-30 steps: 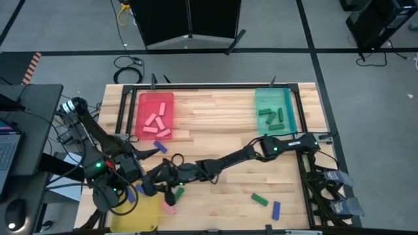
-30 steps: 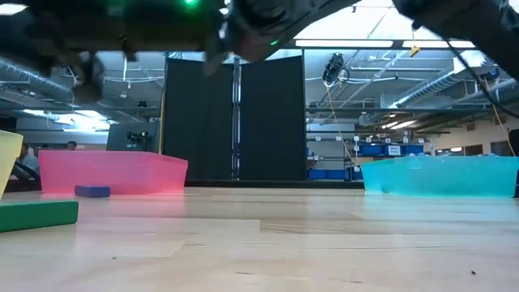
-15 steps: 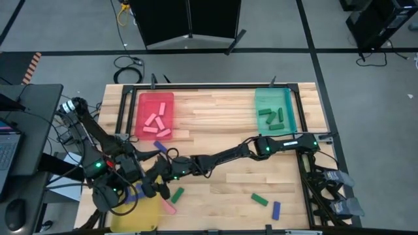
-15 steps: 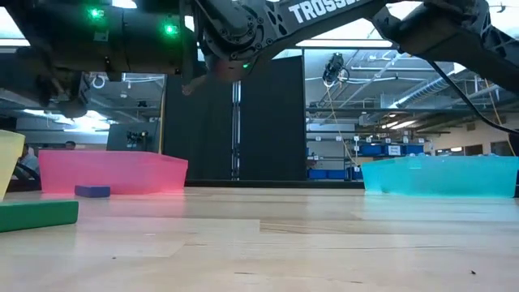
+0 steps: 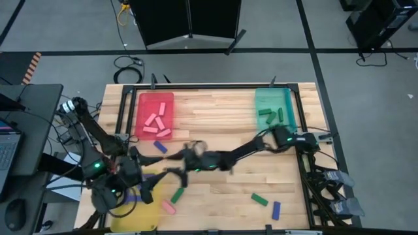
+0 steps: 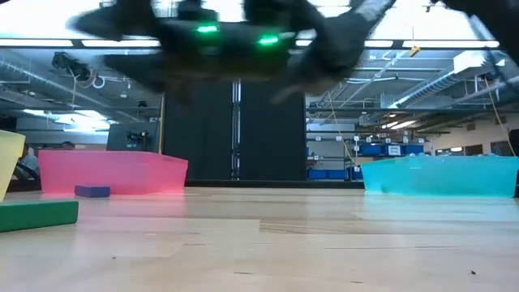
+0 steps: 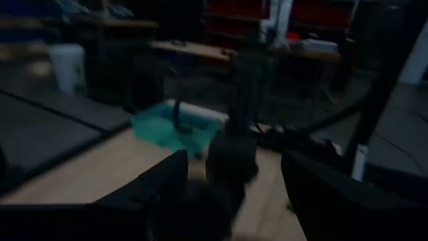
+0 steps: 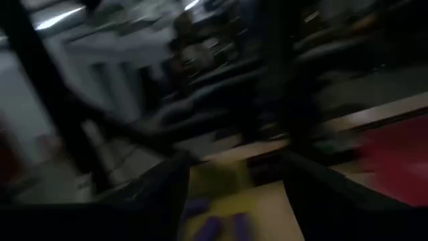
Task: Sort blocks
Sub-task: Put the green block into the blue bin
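Surface: pale wooden table point(image 5: 215, 130) framed by a dark rail, grey floor around it, a black panel beyond the far edge.

Trays: red tray point(image 5: 155, 115) at the far left corner, holding several pink blocks point(image 5: 155, 123). Teal tray point(image 5: 274, 111) at the far right, holding green blocks point(image 5: 269, 117). Yellow tray point(image 5: 140, 212) at the near left edge, partly under the left arm; blue blocks point(image 8: 214, 224) show inside it in the right wrist view.

Loose blocks on the table: one blue block point(image 5: 160, 147) just in front of the red tray; one green block point(image 5: 177, 194) and one pink block point(image 5: 168, 207) beside the yellow tray; one green block point(image 5: 260, 199) and one blue block point(image 5: 276, 209) near the right front, close together but apart.

Left gripper point(image 5: 147, 192): above the yellow tray's inner edge, fingers spread, nothing seen between them.

Right gripper point(image 5: 186, 156): arm stretched across the table's middle toward the left, blurred; fingers stand apart in its wrist view, nothing visible between them.
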